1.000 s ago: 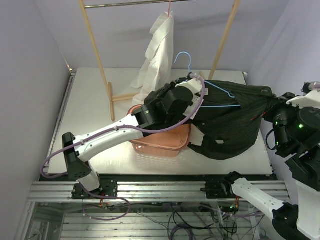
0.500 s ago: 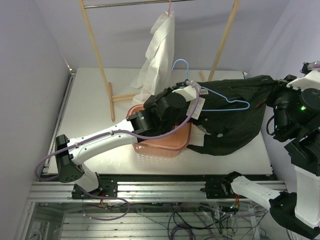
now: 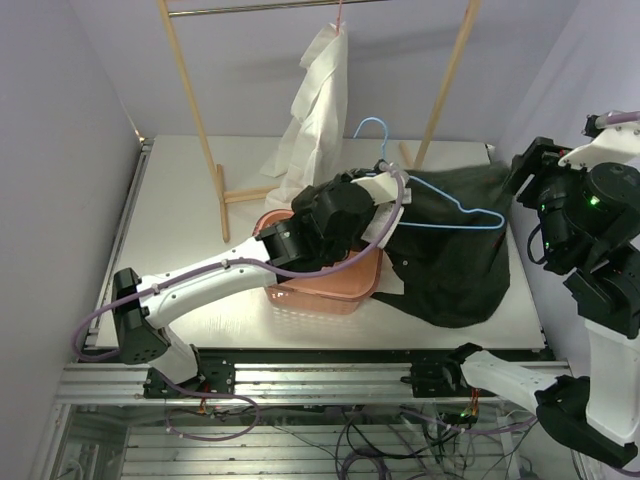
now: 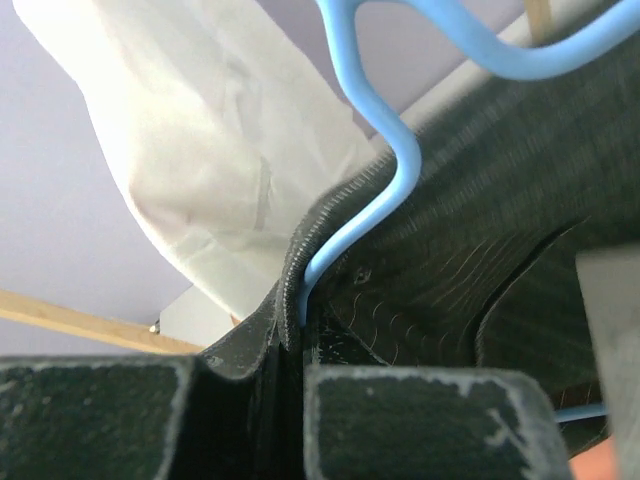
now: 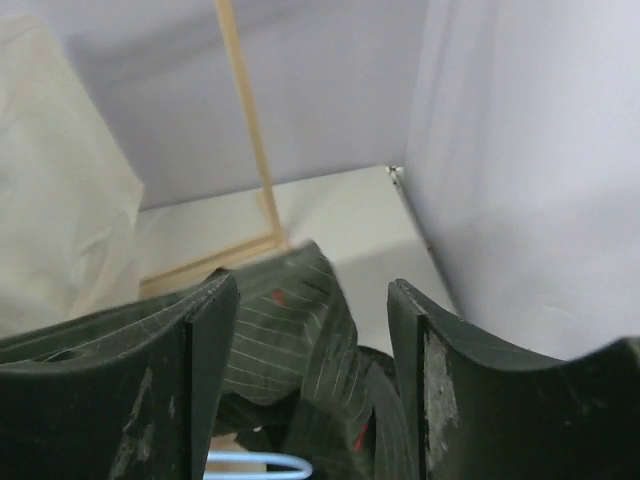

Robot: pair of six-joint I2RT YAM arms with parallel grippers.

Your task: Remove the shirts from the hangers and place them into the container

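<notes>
1. Nearest you, the salmon-pink container (image 3: 325, 290) sits on the table (image 3: 180, 230), a little left of centre. Your left arm (image 3: 220, 272) reaches across its top.
2. Just right of the container, the dark pinstriped shirt (image 3: 455, 275) hangs from your left fingers above the table, its left edge against the container's right side. Your arm hides the rim there, so you cannot tell whether any cloth hangs over it.
3. Your left fingers (image 4: 420, 420) are clamped together on the wire of the light blue hanger (image 3: 440, 205) along with the dark shirt's collar, above the container's far right corner. The hanger's triangle rests over the shirt and its hook points to the far side.
4. Your right fingers (image 5: 200, 350) stand apart, raised at the table's right edge over the far right end of the dark shirt. Striped cloth shows between and below them, pinched by neither.
5. Farthest off, the cream-white shirt (image 3: 320, 110) hangs on the pink hanger (image 3: 340, 15) from the wooden rack (image 3: 195, 120), its hem down at the table.
</notes>
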